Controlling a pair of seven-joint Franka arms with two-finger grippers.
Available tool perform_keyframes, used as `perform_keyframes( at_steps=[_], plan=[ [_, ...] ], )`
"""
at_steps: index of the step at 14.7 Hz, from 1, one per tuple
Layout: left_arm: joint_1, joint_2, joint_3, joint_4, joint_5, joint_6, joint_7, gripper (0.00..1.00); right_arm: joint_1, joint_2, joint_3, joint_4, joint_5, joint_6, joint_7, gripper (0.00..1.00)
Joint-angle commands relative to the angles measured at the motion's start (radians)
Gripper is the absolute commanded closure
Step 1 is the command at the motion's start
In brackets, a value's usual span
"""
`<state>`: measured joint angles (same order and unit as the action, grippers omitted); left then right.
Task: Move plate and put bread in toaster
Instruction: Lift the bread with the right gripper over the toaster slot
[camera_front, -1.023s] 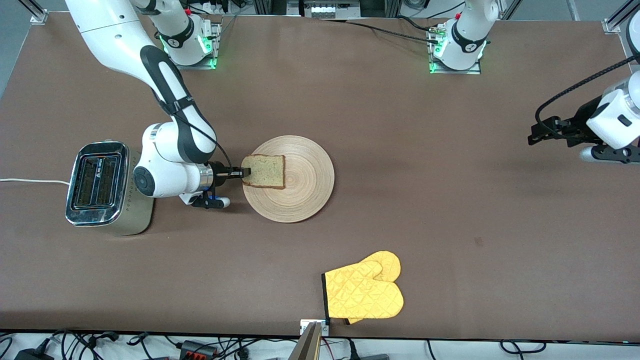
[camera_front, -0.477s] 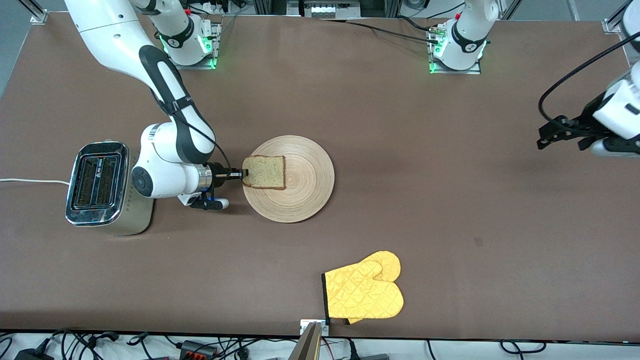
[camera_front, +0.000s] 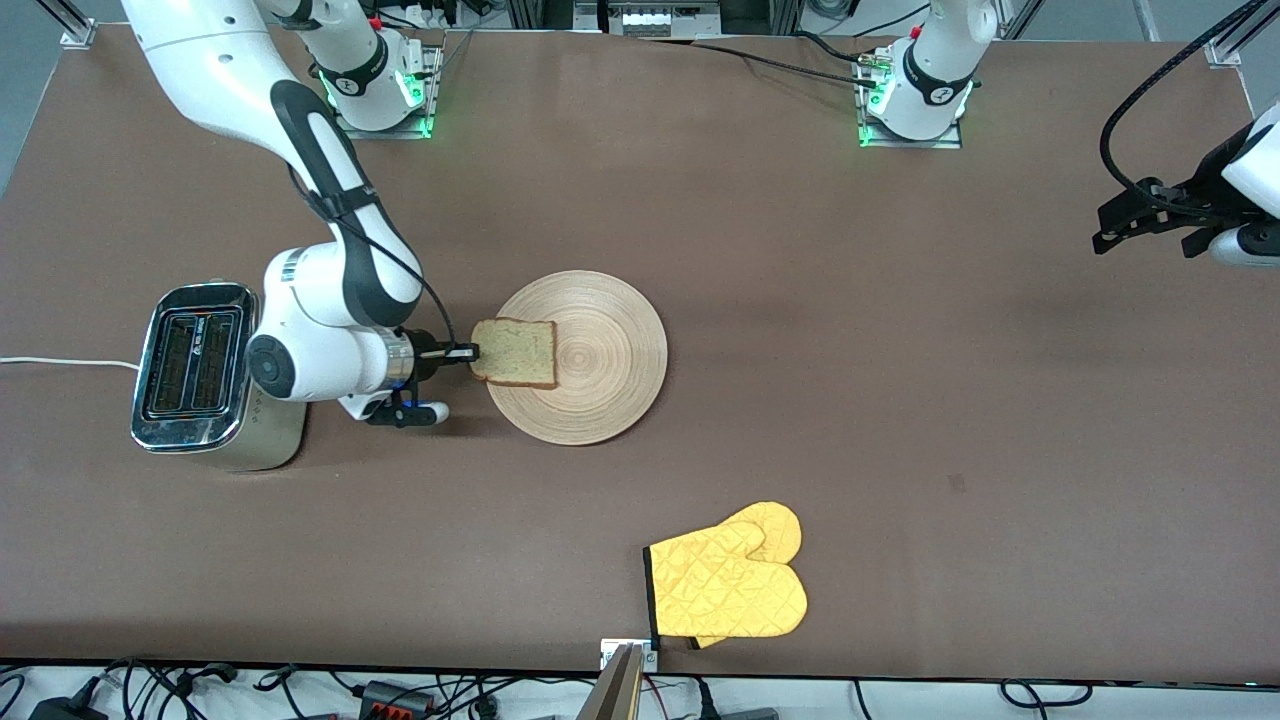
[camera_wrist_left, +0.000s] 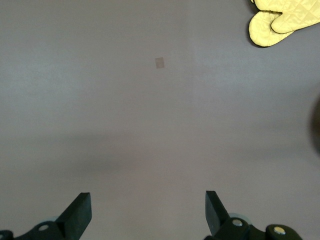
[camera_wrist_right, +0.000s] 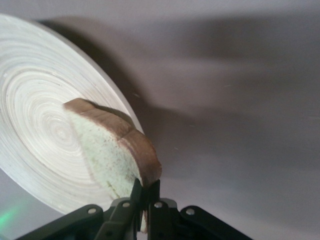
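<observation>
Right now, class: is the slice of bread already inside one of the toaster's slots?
No: the right gripper holds the bread over the plate; the toaster slots look empty.

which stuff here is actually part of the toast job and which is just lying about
Part of the job:
- bread, held at its edge by the right gripper over the plate
- plate
- toaster, toward the right arm's end of the table

Just lying about:
- yellow oven mitt, nearer the front camera than the plate
- left gripper, waiting with jaws open

A brown matte table (camera_front: 800, 330) fills the scene under soft, even light; tangled black cables (camera_front: 420, 695) run along its near edge.
</observation>
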<state>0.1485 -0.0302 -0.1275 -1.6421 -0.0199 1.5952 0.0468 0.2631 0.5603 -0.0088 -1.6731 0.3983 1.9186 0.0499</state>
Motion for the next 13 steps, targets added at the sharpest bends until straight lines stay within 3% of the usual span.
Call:
perform_keyframes(
  at_steps=[1, 5, 8, 10, 13],
  plan=[
    [-0.027, 0.022, 0.015, 0.038, 0.028, -0.034, -0.008, 0.00, -0.005, -0.034, -0.029, 0.152, -0.120, -0.201, 0.065, 1.00],
    [-0.014, 0.029, 0.009, 0.036, 0.026, -0.044, -0.007, 0.00, -0.004, -0.034, -0.131, 0.347, -0.241, -0.461, 0.070, 1.00],
    [-0.015, 0.029, 0.002, 0.038, 0.028, -0.044, -0.008, 0.00, 0.001, -0.036, -0.181, 0.444, -0.389, -0.591, 0.067, 1.00],
    [-0.015, 0.029, 0.000, 0.038, 0.028, -0.043, -0.007, 0.00, -0.004, -0.049, -0.185, 0.502, -0.523, -0.641, 0.050, 1.00],
    [-0.015, 0.029, 0.000, 0.039, 0.025, -0.040, -0.002, 0.00, 0.001, -0.083, -0.181, 0.501, -0.697, -0.648, 0.033, 1.00]
  ],
)
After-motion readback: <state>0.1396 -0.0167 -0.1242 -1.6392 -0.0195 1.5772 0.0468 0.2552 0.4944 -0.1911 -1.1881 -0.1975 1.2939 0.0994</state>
